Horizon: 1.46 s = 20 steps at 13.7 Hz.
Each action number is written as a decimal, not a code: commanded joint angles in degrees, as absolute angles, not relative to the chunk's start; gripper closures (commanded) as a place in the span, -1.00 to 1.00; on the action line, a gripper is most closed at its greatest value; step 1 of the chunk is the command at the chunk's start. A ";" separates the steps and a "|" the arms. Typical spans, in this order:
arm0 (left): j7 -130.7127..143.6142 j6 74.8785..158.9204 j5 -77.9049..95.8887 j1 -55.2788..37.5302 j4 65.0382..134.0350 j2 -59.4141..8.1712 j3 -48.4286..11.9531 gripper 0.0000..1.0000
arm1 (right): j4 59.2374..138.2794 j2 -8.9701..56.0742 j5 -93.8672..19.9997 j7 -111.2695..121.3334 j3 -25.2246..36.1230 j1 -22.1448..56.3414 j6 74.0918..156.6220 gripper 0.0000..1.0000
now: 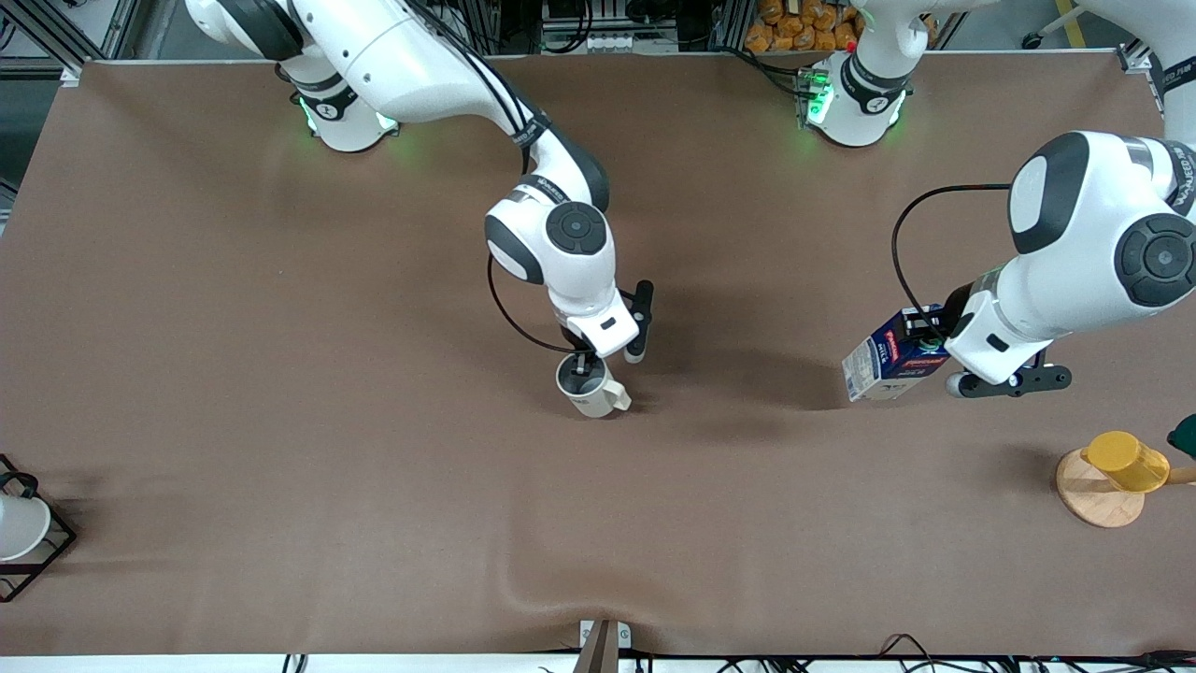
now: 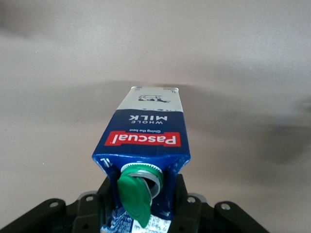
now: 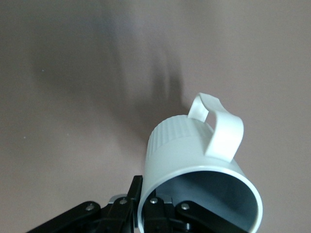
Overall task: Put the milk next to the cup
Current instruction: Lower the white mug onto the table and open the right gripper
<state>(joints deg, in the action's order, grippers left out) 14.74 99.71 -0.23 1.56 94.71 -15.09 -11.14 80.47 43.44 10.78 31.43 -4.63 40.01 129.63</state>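
Note:
The cup (image 1: 594, 390) (image 3: 194, 160), a pale grey-beige mug with a squarish handle, is near the middle of the table. My right gripper (image 1: 585, 366) (image 3: 147, 203) is shut on its rim, one finger inside and one outside. The milk (image 1: 888, 357) (image 2: 148, 131) is a dark blue carton with a red label and a whitish side. It hangs nearer the left arm's end of the table, well apart from the cup. My left gripper (image 1: 923, 338) (image 2: 146, 206) is shut on its gable top. The green cap (image 2: 137, 200) hangs flipped open.
A yellow cup (image 1: 1127, 460) sits on a round wooden stand (image 1: 1095, 500) at the left arm's end. A white cup in a black wire rack (image 1: 42, 547) stands at the right arm's end. The brown cloth has a wrinkle (image 1: 561, 589) near the front edge.

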 commanded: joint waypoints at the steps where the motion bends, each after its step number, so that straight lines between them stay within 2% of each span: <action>1: 15.12 98.79 0.88 1.93 94.57 -14.94 -11.51 -0.03 | 78.93 44.56 12.30 31.20 -4.13 40.78 130.42 0.31; 2: 15.12 98.79 0.88 1.93 94.66 -15.03 -11.51 -0.03 | 79.01 44.56 13.17 31.29 -4.13 40.96 131.91 -0.99; 8: 15.29 98.79 0.88 1.58 94.75 -15.03 -11.60 -0.03 | 78.84 42.11 13.45 31.29 -4.39 40.78 132.36 -1.00; 10: 15.38 98.62 0.97 1.41 94.75 -14.94 -11.60 -0.03 | 79.45 38.08 13.10 31.47 -4.57 40.08 130.97 -1.00; 13: 17.48 98.44 1.49 0.97 94.66 -14.77 -12.65 -0.03 | 79.45 32.36 12.74 30.50 -4.13 39.56 124.03 -1.00; 16: 25.19 97.56 1.58 0.97 94.57 -14.41 -17.56 -0.03 | 79.89 29.71 12.57 26.81 -4.30 31.58 118.57 -1.00; 20: 36.98 97.65 1.06 -0.26 94.39 -14.94 -28.19 -0.02 | 81.38 24.44 9.16 17.51 -4.04 20.95 109.35 -1.00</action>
<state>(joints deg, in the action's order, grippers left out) 32.44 98.71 0.41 0.56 94.70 -15.19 -24.39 77.89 28.75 11.69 22.75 -2.89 26.04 112.10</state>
